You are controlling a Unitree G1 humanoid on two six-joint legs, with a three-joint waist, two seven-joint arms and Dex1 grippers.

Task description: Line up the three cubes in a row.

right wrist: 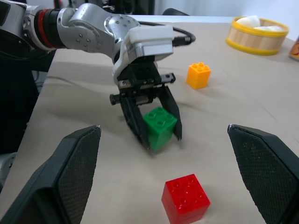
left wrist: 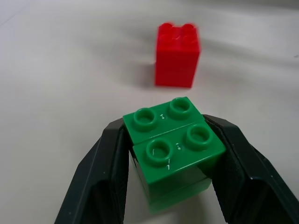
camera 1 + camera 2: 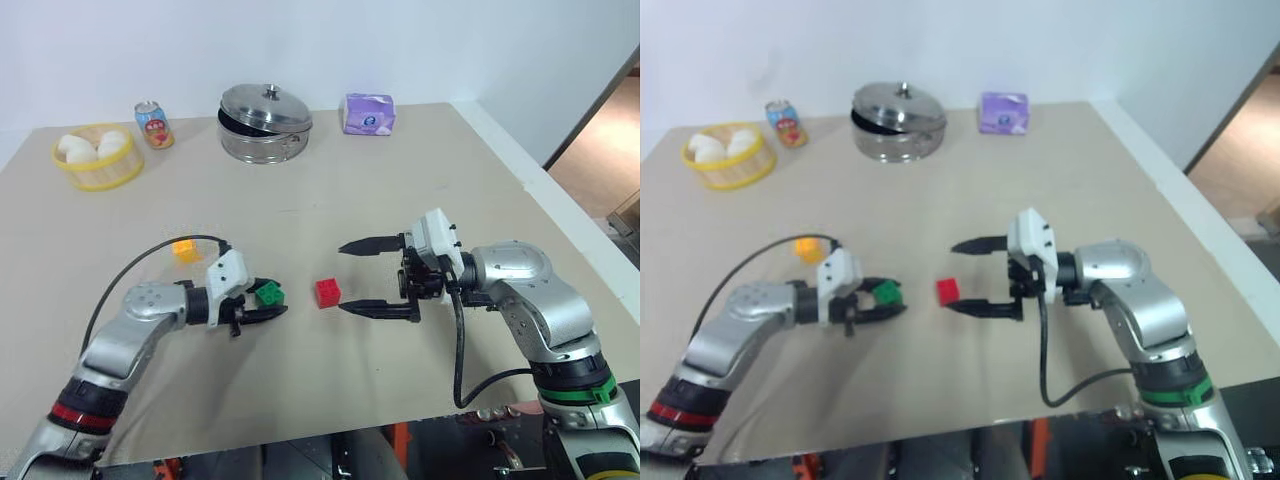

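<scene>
- The left gripper (image 3: 268, 303) sits low over the near part of the beige surface (image 3: 400, 190), reaching in from the robot's left and pointing toward the middle; its two black fingers (image 2: 105, 172) are clamped on opposite sides of the green cube (image 3: 269, 293), studs facing up.
- Whether the green cube rests on the surface or hangs just above it cannot be told.
- The right gripper (image 3: 372, 277) reaches in from the robot's right at about the same depth, pointing back toward the left one; its fingers (image 3: 368, 244) are spread wide with nothing between them, one above the other in the head views.
- The red cube (image 3: 327, 292) stands on the surface between the two grippers, studs up, just beside the green cube and near the tip of the right gripper's lower finger, apart from both.
- The yellow cube (image 3: 184, 249) lies farther back on the robot's left, behind the left arm and its black cable, well apart from the other two.
- Along the far edge of the surface, left to right: a yellow basket (image 3: 97, 165) holding white rounded items, a small printed can (image 3: 153, 125), a lidded steel pot (image 3: 264, 122), and a purple packet (image 3: 368, 113).
</scene>
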